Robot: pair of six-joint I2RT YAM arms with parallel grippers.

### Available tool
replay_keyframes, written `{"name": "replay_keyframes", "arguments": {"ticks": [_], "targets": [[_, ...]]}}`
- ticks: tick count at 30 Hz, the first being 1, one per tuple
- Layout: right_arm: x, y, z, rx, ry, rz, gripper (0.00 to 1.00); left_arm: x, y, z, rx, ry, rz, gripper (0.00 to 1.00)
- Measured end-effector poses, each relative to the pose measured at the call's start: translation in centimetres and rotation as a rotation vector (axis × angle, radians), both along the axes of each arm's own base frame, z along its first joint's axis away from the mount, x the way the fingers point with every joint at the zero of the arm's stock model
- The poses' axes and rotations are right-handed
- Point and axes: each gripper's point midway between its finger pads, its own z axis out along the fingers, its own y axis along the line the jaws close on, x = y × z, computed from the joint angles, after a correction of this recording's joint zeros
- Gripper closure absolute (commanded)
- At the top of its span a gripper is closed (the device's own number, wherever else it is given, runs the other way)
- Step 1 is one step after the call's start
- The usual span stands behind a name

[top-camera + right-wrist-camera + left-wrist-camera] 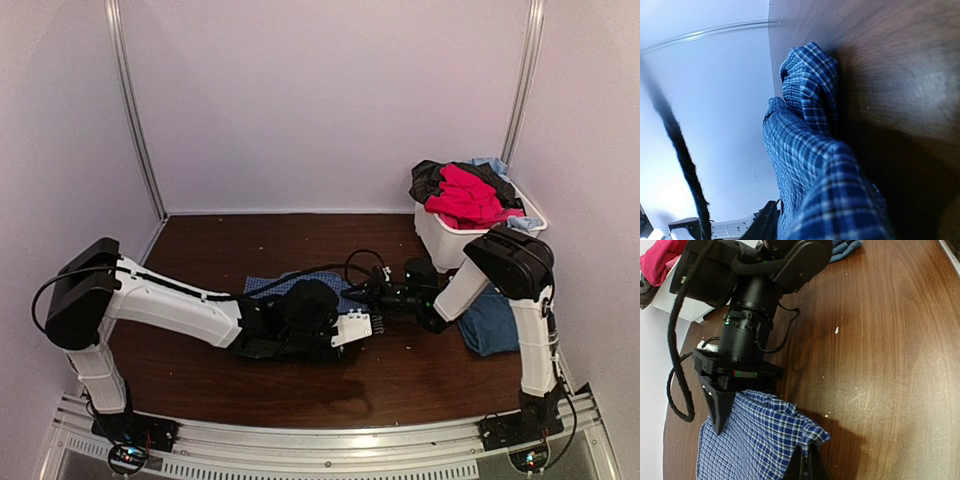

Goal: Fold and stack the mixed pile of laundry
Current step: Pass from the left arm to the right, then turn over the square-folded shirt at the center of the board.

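Observation:
A blue-and-white checked shirt (280, 287) lies on the dark wooden table (420, 370), mostly hidden under both arms. My left gripper (370, 320) is shut on a raised corner of the shirt (760, 440), its fingers (807, 466) pinching the cloth. My right gripper (368, 293) reaches in from the right and is closing on the shirt's other edge; one finger (719, 407) shows beside the cloth. In the right wrist view the shirt (810, 165) drapes over the jaws. Red/pink (465, 195), black and light-blue clothes fill the bin.
The white plastic bin (440, 240) stands at the back right, close behind the right arm. A folded dark-blue garment (490, 320) lies on the table beside the right arm's base. White walls enclose the table on three sides.

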Motion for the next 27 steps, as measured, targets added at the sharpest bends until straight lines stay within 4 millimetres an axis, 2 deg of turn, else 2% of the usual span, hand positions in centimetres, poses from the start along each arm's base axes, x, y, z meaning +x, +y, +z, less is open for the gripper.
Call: {"name": "replay_keyframes", "arguments": {"ticks": [2, 3, 4, 8, 10, 12, 14, 17, 20, 23, 25, 27], "targets": [[0.2, 0.1, 0.0, -0.002, -0.002, -0.002, 0.90, -0.4, 0.1, -0.3, 0.008, 0.001, -0.005, 0.99], [0.4, 0.2, 0.0, -0.005, -0.004, -0.002, 0.97, -0.5, 0.1, -0.5, 0.012, 0.002, -0.007, 0.95], [0.5, 0.2, -0.1, -0.011, -0.009, -0.001, 1.00, -0.5, 0.2, -0.5, 0.014, 0.001, -0.005, 0.90], [0.9, 0.3, -0.4, -0.069, -0.037, 0.013, 1.00, -0.4, 0.8, 0.0, 0.008, -0.001, 0.018, 0.52], [1.0, 0.1, -0.8, -0.135, -0.057, 0.028, 1.00, -0.5, 1.6, 1.0, -0.019, 0.005, 0.046, 0.39], [1.3, -0.2, -0.8, -0.211, -0.084, 0.043, 1.00, -0.5, 2.8, 2.3, -0.058, 0.015, 0.076, 0.31], [1.8, -0.5, 0.0, -0.293, -0.135, 0.062, 1.00, 0.1, 4.4, 4.0, -0.121, 0.038, 0.128, 0.28], [2.9, -1.4, 2.9, -0.399, -0.253, 0.092, 1.00, 3.1, 8.2, 7.3, -0.280, 0.092, 0.267, 0.26], [4.7, -3.7, 6.8, -0.512, -0.381, 0.093, 1.00, 6.7, 12.9, 9.7, -0.433, 0.128, 0.432, 0.23], [7.5, -6.6, 11.2, -0.676, -0.517, 0.071, 1.00, 8.3, 16.4, 10.4, -0.511, 0.151, 0.544, 0.21], [9.8, -8.3, 15.1, -0.801, -0.625, 0.050, 1.00, 8.8, 18.1, 10.6, -0.540, 0.165, 0.604, 0.19], [11.1, -9.4, 19.1, -0.898, -0.725, 0.034, 1.00, 9.3, 19.6, 11.0, -0.563, 0.173, 0.660, 0.18]]}}
